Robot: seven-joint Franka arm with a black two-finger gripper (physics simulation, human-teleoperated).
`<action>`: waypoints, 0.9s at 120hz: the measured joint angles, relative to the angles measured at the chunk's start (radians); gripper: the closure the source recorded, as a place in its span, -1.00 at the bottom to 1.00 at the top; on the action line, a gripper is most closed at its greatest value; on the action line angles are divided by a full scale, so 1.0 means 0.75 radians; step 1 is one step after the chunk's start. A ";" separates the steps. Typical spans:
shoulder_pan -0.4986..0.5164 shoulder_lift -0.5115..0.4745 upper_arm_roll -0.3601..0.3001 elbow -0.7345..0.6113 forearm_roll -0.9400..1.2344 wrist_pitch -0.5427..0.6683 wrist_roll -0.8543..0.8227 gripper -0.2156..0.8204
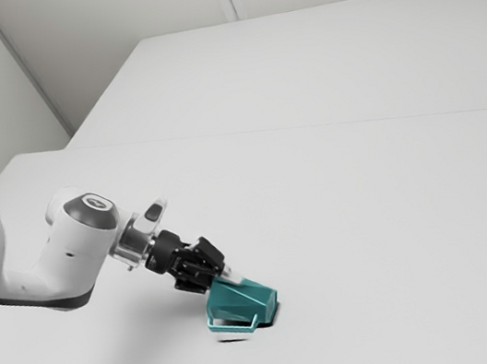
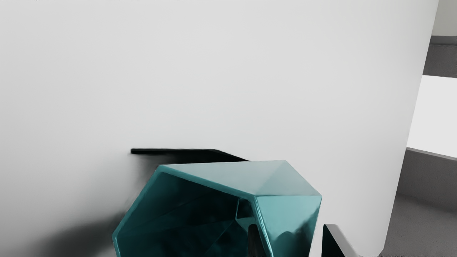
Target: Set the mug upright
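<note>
One glossy teal faceted mug [image 1: 243,302] lies sideways, mouth toward the open end effector [image 1: 222,279], long axis leading away.

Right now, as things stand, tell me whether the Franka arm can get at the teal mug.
Probably yes. The pincer is open at the mouth of the tipped mug, one finger apparently inside the rim, the other outside, the wall between them. I see nothing in the way.

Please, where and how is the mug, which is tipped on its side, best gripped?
I would grip the mug by its rim wall, coming from the mouth side, one finger inside, one outside: its open mouth faces the gripper.
</note>
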 joint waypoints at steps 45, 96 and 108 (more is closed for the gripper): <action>-0.007 -0.098 -0.052 0.017 0.011 -0.052 0.094 0.87; -0.005 -0.055 -0.084 0.611 0.864 -0.146 -0.080 0.92; -0.007 0.044 -0.080 0.737 1.106 -0.180 -0.165 0.93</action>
